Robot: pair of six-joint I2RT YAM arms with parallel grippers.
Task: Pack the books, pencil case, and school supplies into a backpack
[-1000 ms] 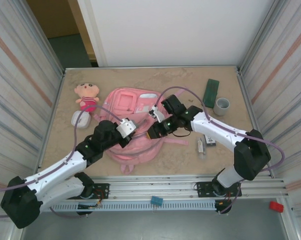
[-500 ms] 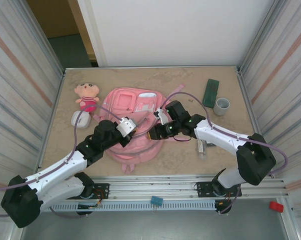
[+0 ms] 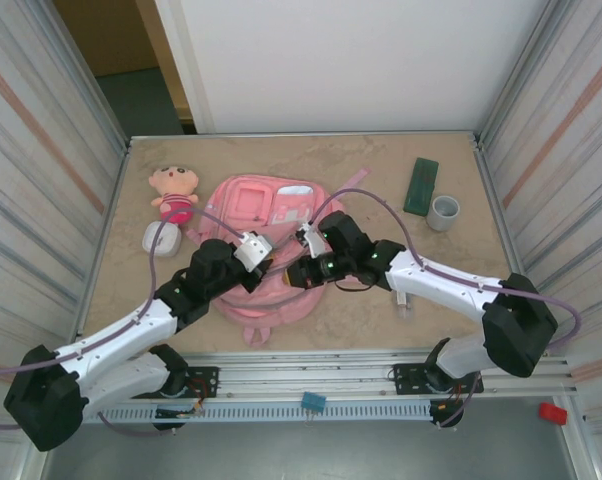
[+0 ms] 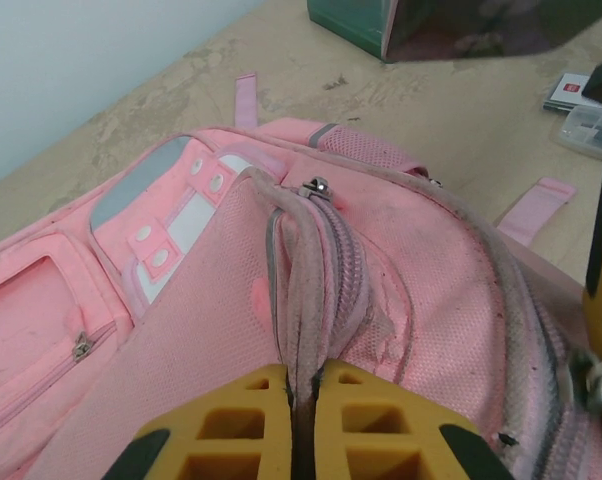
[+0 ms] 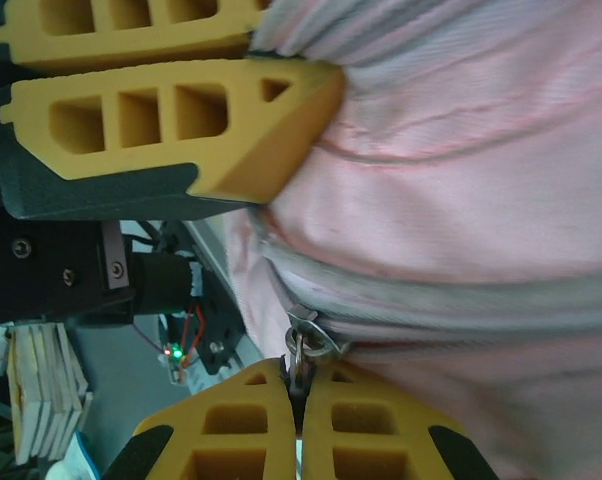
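Observation:
The pink backpack [image 3: 246, 205] lies flat in the middle of the table. My left gripper [image 4: 303, 385] is shut on a raised fold of its fabric beside the zip [image 4: 346, 270]. My right gripper [image 5: 301, 385] is shut on a metal zipper pull [image 5: 303, 345] at the bag's near edge, close to the left fingers [image 5: 171, 120]. From above, both grippers [image 3: 271, 268] [image 3: 291, 275] meet over the bag's near half. The dark green pencil case [image 3: 421, 186] lies at the far right. A small black rectangle [image 4: 571, 90] and a white tube [image 3: 401, 296] lie right of the bag. The books are out of view.
A pink-and-tan doll [image 3: 174, 193] and a white pad [image 3: 161, 238] lie left of the backpack. A grey cylinder [image 3: 443, 212] stands beside the pencil case. Metal walls close in the table on both sides. A loose pink strap [image 4: 533, 205] trails on the table.
My right gripper has slid left and nearer along the backpack and closed on the zipper pull. My left gripper has kept its hold on the fabric.

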